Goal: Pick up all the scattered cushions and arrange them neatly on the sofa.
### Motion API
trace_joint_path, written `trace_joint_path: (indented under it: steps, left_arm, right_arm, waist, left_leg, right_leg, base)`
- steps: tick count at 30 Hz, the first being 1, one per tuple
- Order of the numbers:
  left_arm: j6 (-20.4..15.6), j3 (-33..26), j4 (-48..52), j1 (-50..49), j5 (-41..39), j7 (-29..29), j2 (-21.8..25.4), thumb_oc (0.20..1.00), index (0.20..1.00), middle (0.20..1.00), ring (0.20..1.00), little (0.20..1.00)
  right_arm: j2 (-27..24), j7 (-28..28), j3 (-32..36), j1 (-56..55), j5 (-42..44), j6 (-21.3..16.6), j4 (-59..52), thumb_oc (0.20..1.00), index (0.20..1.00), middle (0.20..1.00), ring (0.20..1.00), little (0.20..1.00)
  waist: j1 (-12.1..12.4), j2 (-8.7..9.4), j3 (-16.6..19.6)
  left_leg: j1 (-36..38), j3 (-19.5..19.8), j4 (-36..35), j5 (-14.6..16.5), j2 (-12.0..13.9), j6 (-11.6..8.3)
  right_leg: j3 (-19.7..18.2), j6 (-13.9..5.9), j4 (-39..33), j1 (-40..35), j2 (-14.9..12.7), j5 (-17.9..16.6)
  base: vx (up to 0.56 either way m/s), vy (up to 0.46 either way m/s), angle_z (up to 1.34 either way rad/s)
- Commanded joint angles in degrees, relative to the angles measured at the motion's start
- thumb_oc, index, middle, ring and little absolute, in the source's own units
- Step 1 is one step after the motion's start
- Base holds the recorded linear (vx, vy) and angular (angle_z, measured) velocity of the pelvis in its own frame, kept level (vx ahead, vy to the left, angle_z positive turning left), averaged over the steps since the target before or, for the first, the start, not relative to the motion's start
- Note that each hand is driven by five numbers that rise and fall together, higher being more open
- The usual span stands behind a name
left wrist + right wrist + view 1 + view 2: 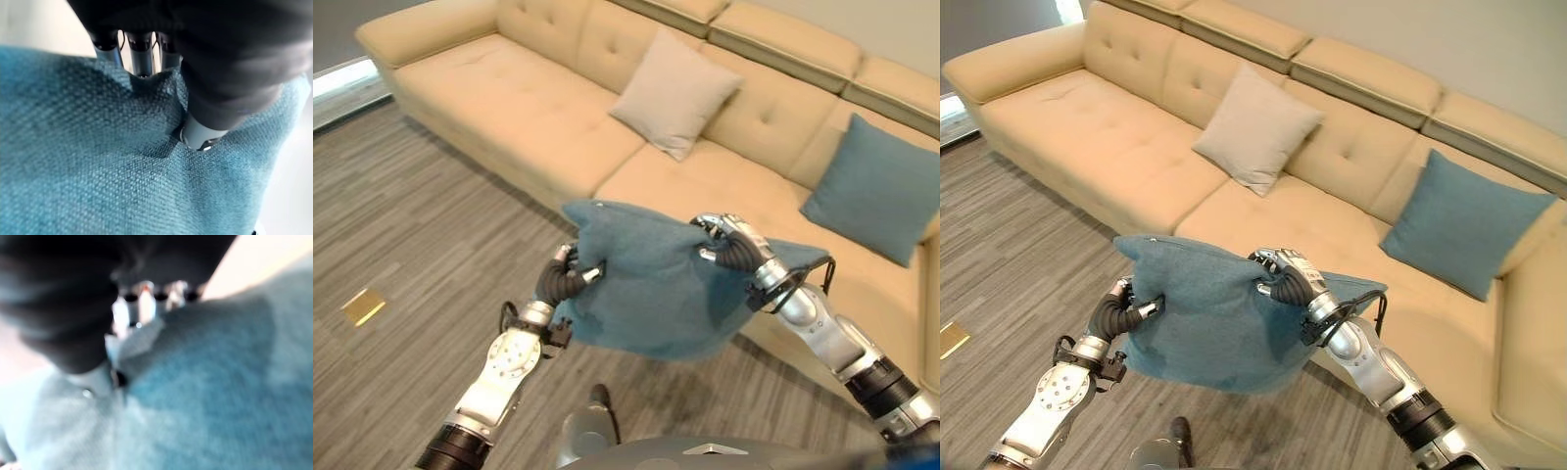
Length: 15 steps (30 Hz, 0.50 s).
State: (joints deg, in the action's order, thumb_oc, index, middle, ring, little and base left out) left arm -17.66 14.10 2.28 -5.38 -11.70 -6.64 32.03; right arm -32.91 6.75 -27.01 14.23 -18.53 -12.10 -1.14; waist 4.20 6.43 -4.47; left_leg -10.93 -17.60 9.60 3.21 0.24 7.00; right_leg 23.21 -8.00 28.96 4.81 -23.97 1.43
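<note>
Both hands' fingers pinching blue cushion above floor, before sofa.

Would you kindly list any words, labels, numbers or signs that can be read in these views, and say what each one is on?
None can be read. The blue cushion held by both hands, the beige cushion, the second blue cushion and the sofa bear no visible print. The small gold plate on the floor shows no lettering.

Teal cushion held aloft; two on sofa.
</note>
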Motion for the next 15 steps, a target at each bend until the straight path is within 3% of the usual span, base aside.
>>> trace_joint_path:
  steps: [1,2,4,6,8,10,12,13,15]
  left_arm:
    - [-3.48,1.14,4.8,4.87,3.21,-1.41,-0.8,0.2,0.2,0.2,0.2,0.2]
    - [-3.49,1.14,4.77,4.94,3.23,-1.43,-0.84,0.2,0.2,0.2,0.2,0.2]
    - [-3.51,1.82,4.17,5.97,4.14,-1.62,-1.11,0.2,0.2,0.2,0.2,0.2]
    - [-3.34,1.87,3.31,6.63,4.3,-1.82,-1.46,0.2,0.2,0.2,0.2,0.2]
    - [-3.56,1.51,3.19,6.61,4.57,-1.64,-1.6,0.2,0.2,0.2,0.2,0.2]
    - [-3.31,1.81,3.39,6.05,5.33,-1.12,-2.68,0.2,0.2,0.2,0.2,0.2]
    - [-3.25,1.44,3.86,5.16,5.25,-0.74,-3.15,0.2,0.2,0.2,0.2,0.2]
    - [-2.97,1.34,4.39,4.17,5.08,-0.14,-3.21,0.2,0.2,0.2,0.2,0.2]
    - [-2.53,0.95,5.02,3.61,4.69,0.58,-3.03,0.2,0.2,0.2,0.2,0.2]
  right_arm:
    - [0.96,1.78,4.5,6.62,1.56,-3.84,-3.38,0.2,0.2,0.2,0.2,0.2]
    - [0.91,1.75,4.52,6.67,1.59,-3.83,-3.39,0.2,0.2,0.2,0.2,0.2]
    - [-0.07,1.57,4.93,6.85,3.19,-4.06,-3.5,0.2,0.2,0.2,0.2,0.2]
    - [-1.15,1.3,5.41,6.5,3.72,-3.79,-3.66,0.2,0.2,0.2,0.2,0.2]
    - [-2.8,0.46,6.42,4.61,3.41,-3.36,-3.36,0.2,0.2,0.2,0.2,0.2]
    - [-4.08,0.26,8.77,1.83,3.73,-3.79,-4.55,0.2,0.2,0.2,0.2,0.2]
    - [-5.05,0.0,10.2,0.17,3.84,-3.86,-4.99,0.2,0.2,0.2,0.2,0.2]
    - [-5.51,-0.19,11.29,-1.54,4.15,-3.95,-5.12,0.2,0.2,0.2,0.2,0.2]
    - [-6.4,-0.21,12.77,-3.03,4.47,-3.67,-5.06,0.2,0.2,0.2,0.2,0.2]
  waist:
    - [-2.59,-0.59,-0.09]
    - [-2.59,-0.67,0.03]
    - [-3.75,-0.25,-0.31]
    - [-4.67,-0.16,-0.59]
    - [-5.5,-0.09,-0.96]
    - [-6.04,0.7,0.05]
    - [-6.33,0.43,0.93]
    - [-6.85,0.1,1.31]
    - [-7.21,0.82,0.98]
  left_leg:
    - [5.59,6.85,-4.95,4.45,0.66,-5.15]
    - [5.38,6.83,-5.08,4.15,0.76,-5.19]
    - [6.73,10.73,-6.0,4.34,-1.49,-5.31]
    - [8.45,13.94,-7.44,3.97,-2.56,-5.78]
    - [10.98,18.38,-7.98,4.54,-3.88,-6.57]
    - [12.13,21.27,-5.39,7.27,-5.91,-6.71]
    - [12.26,21.25,-1.86,7.89,-6.06,-8.18]
    - [11.67,20.33,1.76,7.86,-5.08,-9.82]
    - [6.52,17.46,13.71,4.27,-2.74,-12.83]
  right_leg:
    - [-10.36,1.78,-7.41,5.18,17.63,6.92]
    - [-10.31,1.89,-7.66,5.34,17.76,6.61]
    - [-14.49,2.22,-12.64,8.2,21.27,5.93]
    - [-15.49,1.95,-17.81,10.49,22.99,3.5]
    - [-15.27,0.87,-20.59,12.48,23.27,0.97]
    - [-16.67,2.17,-22.99,8.72,23.0,0.35]
    - [-16.7,2.68,-22.83,7.33,23.09,0.45]
    - [-15.69,3.23,-23.16,5.53,23.18,1.0]
    - [-15.05,4.33,-23.61,3.2,22.49,1.67]
  base:
    - [0.2,0.15,0.81]
    - [0.22,0.115,1.16]
    - [0.25,0.055,1.27]
    - [0.35,0.039,1.33]
    - [0.46,0.014,1.2]
    - [0.4,-0.032,1.76]
    - [0.33,-0.058,1.42]
    - [0.31,-0.075,0.72]
    - [0.23,-0.087,0.61]
